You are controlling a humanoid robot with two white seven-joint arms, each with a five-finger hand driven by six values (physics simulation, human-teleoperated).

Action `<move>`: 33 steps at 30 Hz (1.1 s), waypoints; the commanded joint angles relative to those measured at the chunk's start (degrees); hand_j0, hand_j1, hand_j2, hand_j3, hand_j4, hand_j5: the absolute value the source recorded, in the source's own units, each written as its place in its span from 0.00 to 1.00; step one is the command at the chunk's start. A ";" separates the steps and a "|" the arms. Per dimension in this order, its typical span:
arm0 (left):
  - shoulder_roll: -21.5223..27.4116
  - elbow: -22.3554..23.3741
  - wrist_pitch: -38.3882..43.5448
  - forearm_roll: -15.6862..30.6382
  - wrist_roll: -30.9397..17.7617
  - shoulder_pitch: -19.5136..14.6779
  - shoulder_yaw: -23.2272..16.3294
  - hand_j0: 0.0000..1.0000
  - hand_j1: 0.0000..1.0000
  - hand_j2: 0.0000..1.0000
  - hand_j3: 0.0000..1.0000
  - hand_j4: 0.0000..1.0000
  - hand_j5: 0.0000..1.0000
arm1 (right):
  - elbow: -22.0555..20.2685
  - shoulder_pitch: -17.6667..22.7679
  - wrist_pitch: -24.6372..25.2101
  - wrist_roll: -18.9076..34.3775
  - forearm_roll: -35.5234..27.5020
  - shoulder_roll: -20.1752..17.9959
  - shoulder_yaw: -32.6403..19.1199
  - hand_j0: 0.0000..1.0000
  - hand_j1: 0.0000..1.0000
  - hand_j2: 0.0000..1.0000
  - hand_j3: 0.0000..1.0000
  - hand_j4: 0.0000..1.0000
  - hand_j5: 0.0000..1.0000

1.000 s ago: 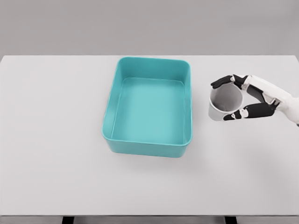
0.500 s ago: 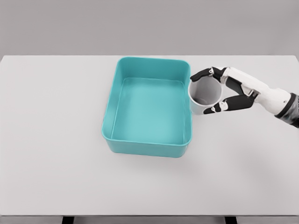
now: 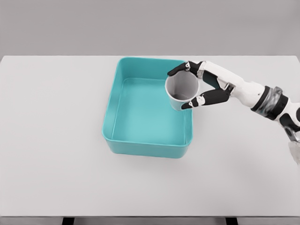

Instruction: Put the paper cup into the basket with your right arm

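Over one teal basket (image 3: 140,145): right robot hand (image 3: 204,86) grasping one paper cup (image 3: 182,90).

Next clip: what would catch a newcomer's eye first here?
The teal basket stands out at the middle of the white table, open and with nothing lying in it. Next comes the right hand, reaching in from the right and gripping a grey paper cup, which shows over the basket's right rim at its far corner, mouth tipped toward the camera.
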 commanded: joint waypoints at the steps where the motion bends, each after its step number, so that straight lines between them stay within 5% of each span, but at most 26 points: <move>1: 0.00 0.00 0.00 0.00 -0.01 0.00 0.00 1.00 1.00 1.00 1.00 1.00 1.00 | 0.11 0.00 1.15 -0.02 1.49 2.16 0.54 0.66 0.66 0.66 0.66 0.66 0.66; 33: 0.00 0.00 0.00 0.00 -0.01 0.00 0.00 1.00 1.00 1.00 1.00 1.00 1.00 | 13.39 -1.23 0.35 -0.02 11.42 16.75 6.87 0.66 0.66 0.66 0.66 0.66 0.66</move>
